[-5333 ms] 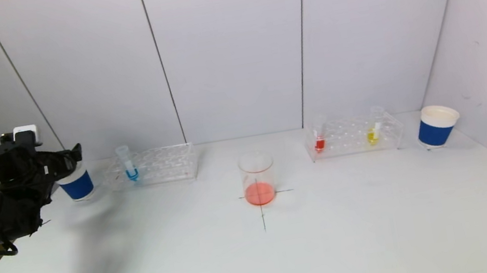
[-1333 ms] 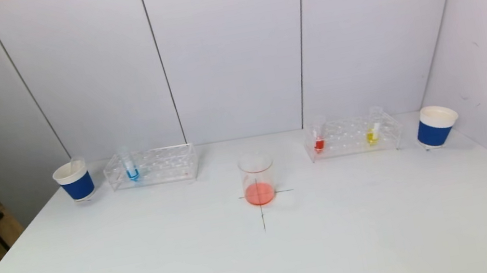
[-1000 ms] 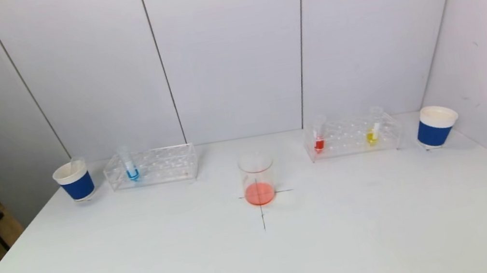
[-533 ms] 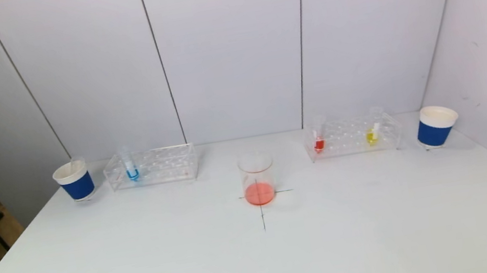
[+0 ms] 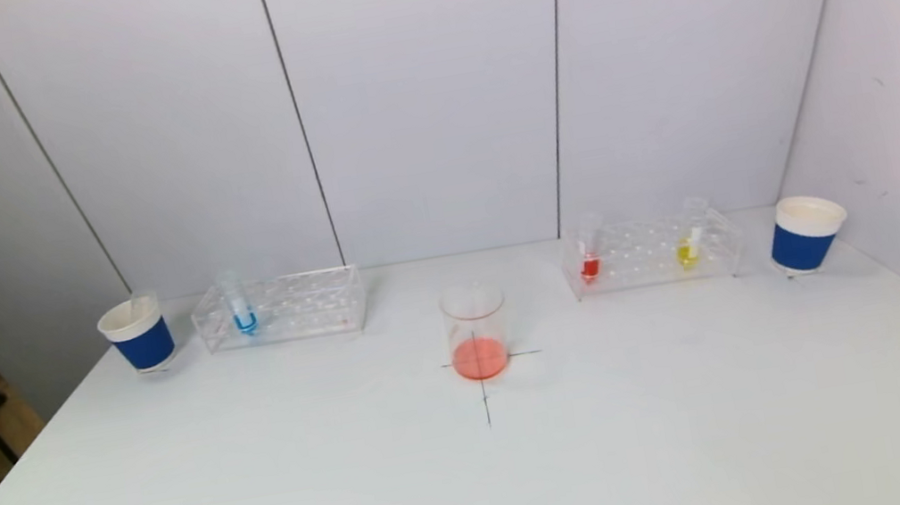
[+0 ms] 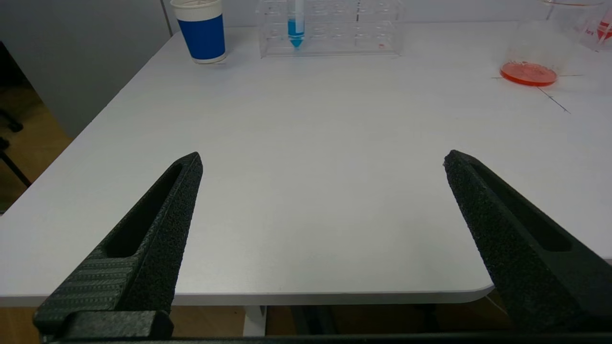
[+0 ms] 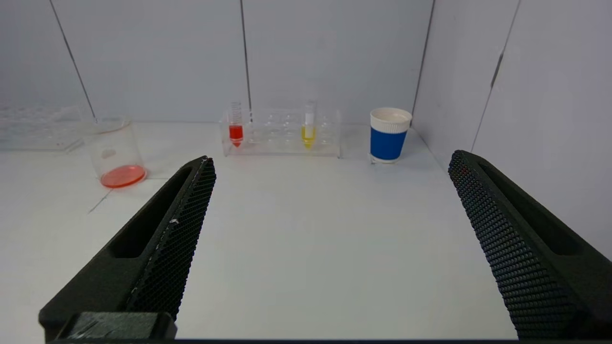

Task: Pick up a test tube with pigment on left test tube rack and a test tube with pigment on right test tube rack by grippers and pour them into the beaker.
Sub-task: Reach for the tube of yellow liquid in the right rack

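The glass beaker (image 5: pixel 476 330) with orange-red liquid stands at mid table on a drawn cross. The left rack (image 5: pixel 278 309) holds a blue-pigment tube (image 5: pixel 239 306). The right rack (image 5: pixel 653 252) holds a red-pigment tube (image 5: pixel 589 252) and a yellow-pigment tube (image 5: pixel 690 236). Neither arm shows in the head view. My left gripper (image 6: pixel 322 160) is open and empty over the table's near left edge, far from the blue tube (image 6: pixel 296 25). My right gripper (image 7: pixel 332 162) is open and empty, well short of the red tube (image 7: pixel 235 126) and yellow tube (image 7: pixel 309 126).
A blue-banded paper cup (image 5: pixel 137 334) with a clear empty tube in it stands left of the left rack. Another blue-banded cup (image 5: pixel 805 233) stands right of the right rack. Grey wall panels close the back and right side. The table edge (image 6: pixel 287 296) lies under my left gripper.
The left arm, by the left cup 5.3 s ago, has withdrawn out of the head view. Over the last second nothing on the table has moved.
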Available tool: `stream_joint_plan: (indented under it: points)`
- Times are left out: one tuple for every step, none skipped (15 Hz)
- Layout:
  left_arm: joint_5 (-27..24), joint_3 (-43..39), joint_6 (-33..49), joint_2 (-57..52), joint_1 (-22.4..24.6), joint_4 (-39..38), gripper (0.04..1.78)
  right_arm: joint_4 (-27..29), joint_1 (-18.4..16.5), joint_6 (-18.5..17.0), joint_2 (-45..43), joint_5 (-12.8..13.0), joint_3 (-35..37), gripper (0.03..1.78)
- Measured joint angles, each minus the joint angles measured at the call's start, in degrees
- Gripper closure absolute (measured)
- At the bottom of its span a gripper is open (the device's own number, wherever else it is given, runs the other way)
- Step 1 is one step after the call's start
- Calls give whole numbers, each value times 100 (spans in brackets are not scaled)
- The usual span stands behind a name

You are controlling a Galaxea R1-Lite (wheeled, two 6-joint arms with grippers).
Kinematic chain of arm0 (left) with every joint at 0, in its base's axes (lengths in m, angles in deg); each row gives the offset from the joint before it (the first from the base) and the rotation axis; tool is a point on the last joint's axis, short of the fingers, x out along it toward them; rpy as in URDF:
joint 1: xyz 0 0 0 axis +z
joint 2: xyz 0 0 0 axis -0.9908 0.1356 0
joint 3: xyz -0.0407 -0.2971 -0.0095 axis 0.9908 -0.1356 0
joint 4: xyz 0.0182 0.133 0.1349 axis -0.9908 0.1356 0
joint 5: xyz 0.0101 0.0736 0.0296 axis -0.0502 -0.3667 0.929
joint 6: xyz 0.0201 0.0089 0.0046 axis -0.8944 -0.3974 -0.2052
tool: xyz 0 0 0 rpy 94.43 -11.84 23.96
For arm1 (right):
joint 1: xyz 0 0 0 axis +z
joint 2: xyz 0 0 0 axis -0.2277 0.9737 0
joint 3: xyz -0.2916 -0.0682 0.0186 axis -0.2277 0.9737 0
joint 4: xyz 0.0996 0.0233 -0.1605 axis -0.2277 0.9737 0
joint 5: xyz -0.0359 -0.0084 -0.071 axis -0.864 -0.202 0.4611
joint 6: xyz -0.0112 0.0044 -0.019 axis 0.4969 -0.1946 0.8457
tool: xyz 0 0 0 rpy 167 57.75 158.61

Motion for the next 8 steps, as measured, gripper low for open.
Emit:
stream_joint_plan:
  points:
    - [-2,0,0,0,0,0,6,-55,0,5,289,-2,-182,4]
    - [-2,0,-2,0,0,0,6,-182,0,11,606,-9,-328,4]
    - [-2,0,0,0,0,0,6,-367,2,13,948,-13,-433,4]
    - [-2,0,0,0,0,0,6,-636,2,16,1340,-13,-521,4]
    - [-2,0,0,0,0,0,6,-895,4,18,1716,-18,-579,4]
    - [-2,0,0,0,0,0,6,-1173,4,18,2097,-22,-629,4]
    - [-2,0,0,0,0,0,6,-1474,6,16,2508,-29,-675,4]
    - [-2,0,0,0,2,0,6,-1760,17,13,2892,-30,-706,4]
